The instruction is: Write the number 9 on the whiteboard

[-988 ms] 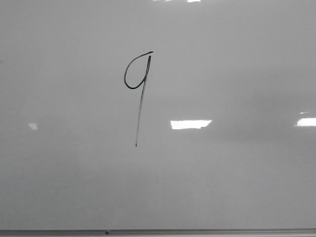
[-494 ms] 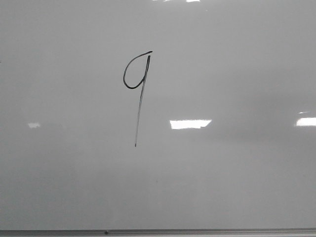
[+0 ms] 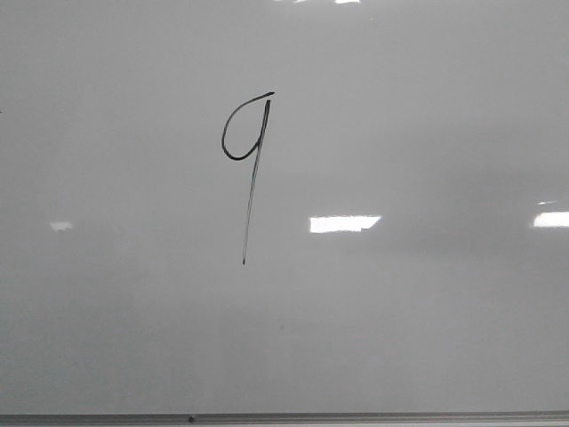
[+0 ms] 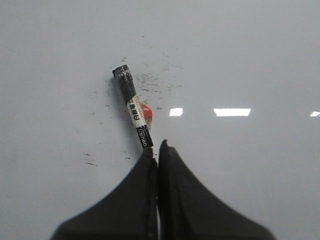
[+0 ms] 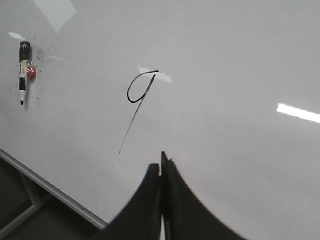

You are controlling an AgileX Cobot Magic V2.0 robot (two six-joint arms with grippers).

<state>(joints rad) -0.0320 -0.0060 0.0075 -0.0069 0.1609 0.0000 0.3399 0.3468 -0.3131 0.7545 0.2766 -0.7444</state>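
The number 9 (image 3: 259, 147) is drawn in thin black marker on the whiteboard (image 3: 427, 320), with a small open loop and a long slanted tail. It also shows in the right wrist view (image 5: 143, 99). My right gripper (image 5: 161, 162) is shut and empty, well back from the board. My left gripper (image 4: 157, 146) is shut and empty. A black and white marker (image 4: 132, 105) lies flat on the board well beyond its tips, and the fingers hide the marker's near end. The marker also shows in the right wrist view (image 5: 22, 72), free of any gripper.
A small red object (image 4: 146, 111) sits against the marker, with black ink smudges (image 4: 155, 82) around it. The board's grey metal frame edge (image 3: 356, 416) runs along the near side. It also shows in the right wrist view (image 5: 50, 187), with dark space beyond it.
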